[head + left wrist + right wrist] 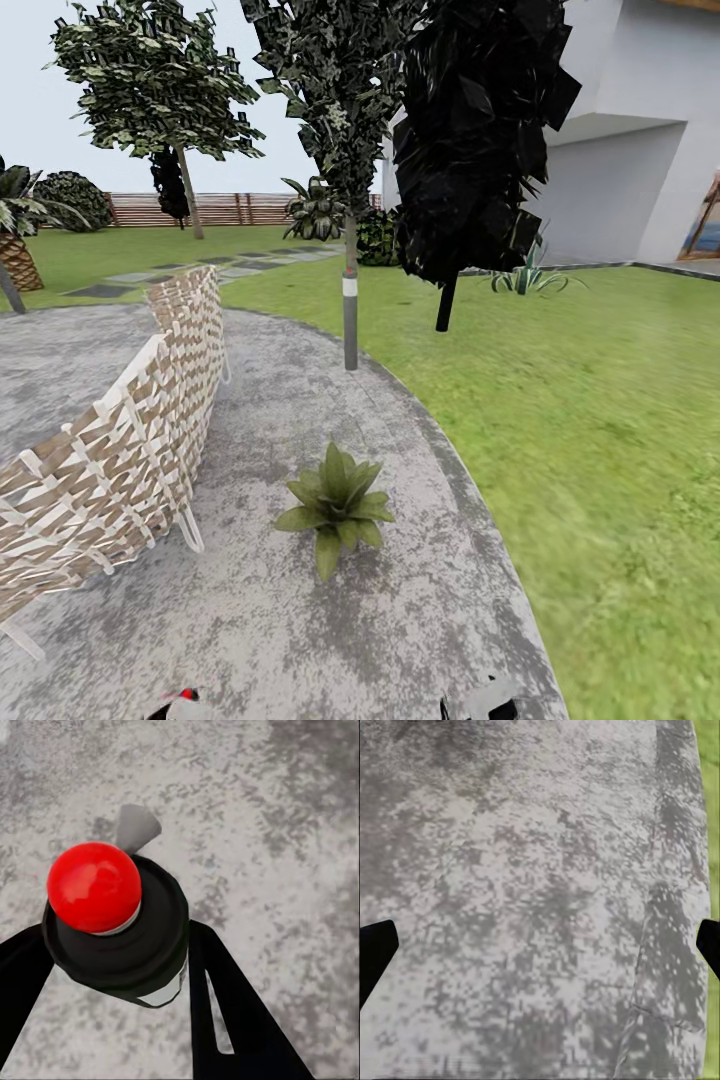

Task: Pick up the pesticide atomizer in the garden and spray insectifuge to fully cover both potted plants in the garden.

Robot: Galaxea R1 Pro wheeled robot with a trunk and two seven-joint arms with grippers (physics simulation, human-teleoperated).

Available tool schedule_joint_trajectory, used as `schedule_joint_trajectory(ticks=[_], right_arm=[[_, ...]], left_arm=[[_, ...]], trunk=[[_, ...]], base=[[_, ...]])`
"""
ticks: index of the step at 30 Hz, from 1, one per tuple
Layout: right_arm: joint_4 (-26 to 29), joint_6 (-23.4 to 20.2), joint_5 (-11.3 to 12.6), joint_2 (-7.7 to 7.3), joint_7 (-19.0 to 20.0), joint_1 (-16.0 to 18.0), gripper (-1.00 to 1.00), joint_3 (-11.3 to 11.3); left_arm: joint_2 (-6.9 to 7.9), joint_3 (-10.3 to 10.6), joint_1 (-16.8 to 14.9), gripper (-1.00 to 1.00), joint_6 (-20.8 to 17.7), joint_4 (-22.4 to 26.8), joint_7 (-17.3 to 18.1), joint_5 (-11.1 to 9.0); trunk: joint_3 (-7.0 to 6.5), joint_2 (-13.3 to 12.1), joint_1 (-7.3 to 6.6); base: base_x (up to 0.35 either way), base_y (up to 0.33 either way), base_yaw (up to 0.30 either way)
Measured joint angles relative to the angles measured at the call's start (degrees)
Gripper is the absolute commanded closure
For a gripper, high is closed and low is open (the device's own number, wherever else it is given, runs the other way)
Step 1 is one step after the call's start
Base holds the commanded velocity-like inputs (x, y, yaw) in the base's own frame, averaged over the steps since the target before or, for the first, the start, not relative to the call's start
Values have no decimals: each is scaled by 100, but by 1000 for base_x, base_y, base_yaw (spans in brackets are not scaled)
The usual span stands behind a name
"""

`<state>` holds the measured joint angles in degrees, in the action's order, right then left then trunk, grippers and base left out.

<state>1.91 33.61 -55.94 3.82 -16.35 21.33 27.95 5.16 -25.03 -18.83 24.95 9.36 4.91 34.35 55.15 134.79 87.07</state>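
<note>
My left gripper is shut on the pesticide atomizer. From this side I see its black head, a round red knob and a grey nozzle pointing out over the paving. Its red tip also peeks in at the bottom edge of the head view. One potted plant, a low rosette of broad green leaves, stands on the grey mottled patio ahead of me; the leaves hide its pot. My right gripper hangs open over bare paving, nothing between its fingers, and appears in the head view as the right gripper.
A woven wicker screen curves along the left of the patio. A thin tree trunk and a dark tree stand at the patio's far rim. Lawn spreads to the right, with a house behind it.
</note>
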Motion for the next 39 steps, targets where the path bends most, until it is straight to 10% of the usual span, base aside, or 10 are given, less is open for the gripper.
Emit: schedule_joint_trajectory(ticks=[3, 7, 11, 21, 36, 37, 39], right_arm=[[409, -18, -80, -31, 1086, 9, -100, -84], [1637, -275, -156, -59, 3217, 102, -100, -140], [2662, -470, -144, -119, 5152, 185, -100, -151], [2338, -484, -160, 1, 5134, 38, -100, -48], [1855, -466, -137, 373, 5189, 295, -100, -242], [1666, -466, -121, 566, 5191, 511, -100, -808], [1657, -466, -128, 612, 5213, 588, -100, -884]], left_arm=[[16, 742, -49, 100, -32, 62, 893, 275], [55, 1117, -349, 100, -85, 424, 2302, 446], [165, 1283, -842, 100, -433, 710, 4098, 1210], [334, 1345, -874, 100, -355, 746, 4299, 1506], [-128, 1345, -1021, 100, -749, 1228, 4775, 1953], [-322, 1339, -1118, 100, -1023, 1655, 6119, 2595], [-340, 1377, -1172, 100, -1144, 1681, 6822, 2806]], trunk=[[0, 0, 0], [-1, 0, 0], [-1, 0, 0], [-1, -1, 0], [-2, -1, 0], [-3, 0, -1], [-2, -1, 0]], base=[[0, 0, 0], [0, 0, 0], [0, 0, 0], [0, 0, 0], [0, 0, 0], [0, 0, 0], [0, 0, 0]])
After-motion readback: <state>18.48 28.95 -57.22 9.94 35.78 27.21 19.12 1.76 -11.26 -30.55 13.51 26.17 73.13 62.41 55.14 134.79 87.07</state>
